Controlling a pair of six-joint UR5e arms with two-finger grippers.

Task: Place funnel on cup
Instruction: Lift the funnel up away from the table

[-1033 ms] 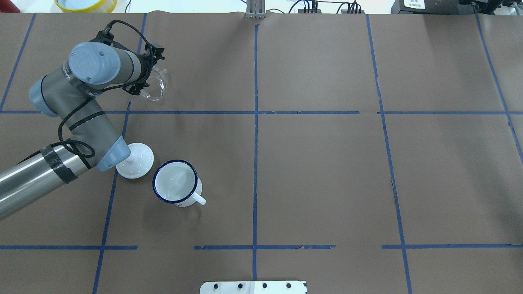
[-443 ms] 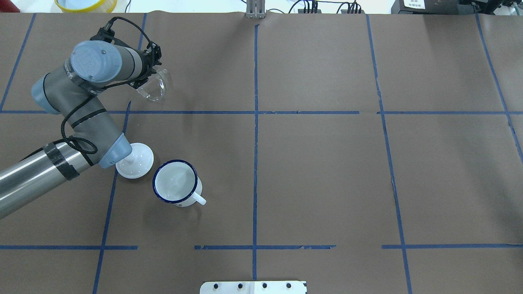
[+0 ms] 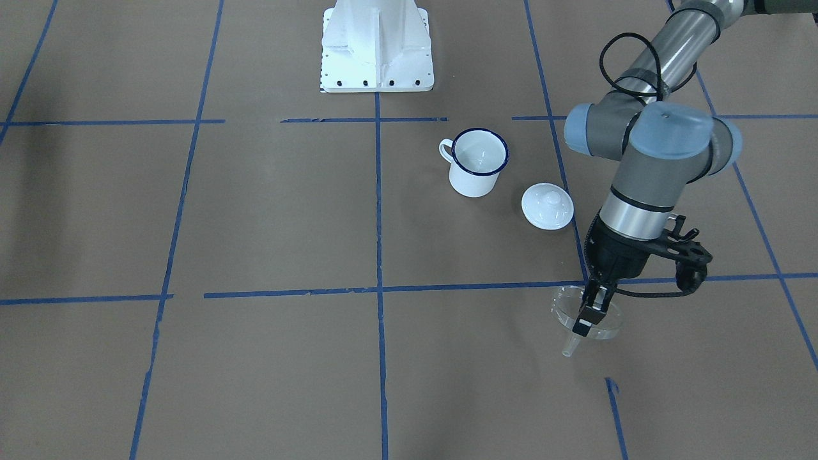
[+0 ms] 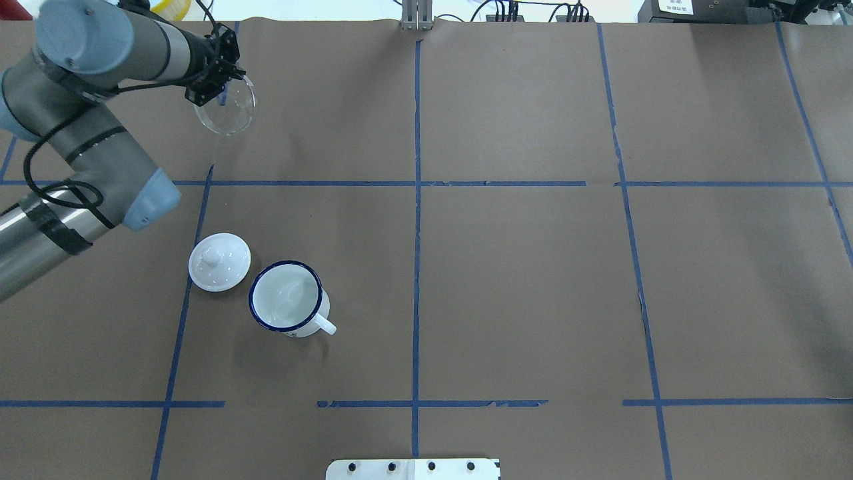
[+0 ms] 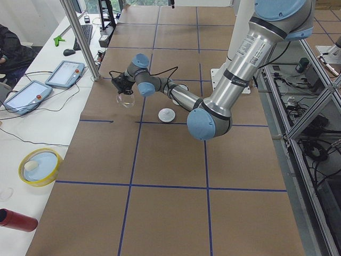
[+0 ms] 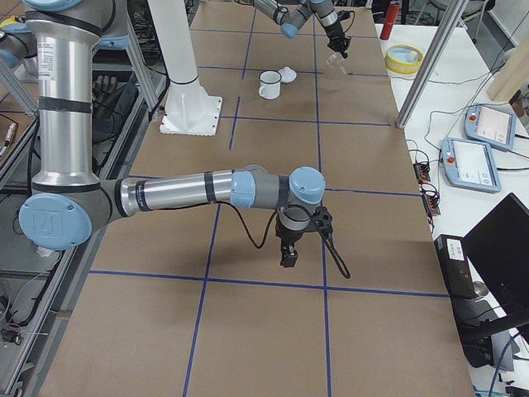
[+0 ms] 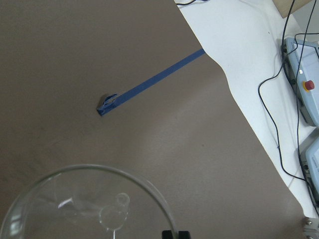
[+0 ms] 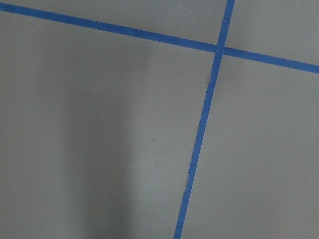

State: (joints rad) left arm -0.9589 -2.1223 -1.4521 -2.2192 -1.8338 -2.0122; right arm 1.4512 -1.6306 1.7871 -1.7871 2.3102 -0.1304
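The clear funnel (image 4: 226,112) hangs in my left gripper (image 4: 214,88), which is shut on its rim and holds it above the table at the far left, spout down. It also shows in the front-facing view (image 3: 585,316) and in the left wrist view (image 7: 89,209). The white cup (image 4: 286,298) with a dark blue rim stands upright and empty nearer the robot, well apart from the funnel. My right gripper (image 6: 288,255) hovers over bare table at the right end; I cannot tell whether it is open or shut.
A round white domed lid (image 4: 219,261) lies just left of the cup. The white robot base plate (image 4: 413,469) sits at the near edge. A yellow bowl (image 4: 140,7) and teach pendants (image 7: 304,84) lie beyond the table's far edge.
My left arm has risen and swung toward the far left corner, carrying the funnel with it. Its elbow no longer covers the lid. Cup and lid have not moved.
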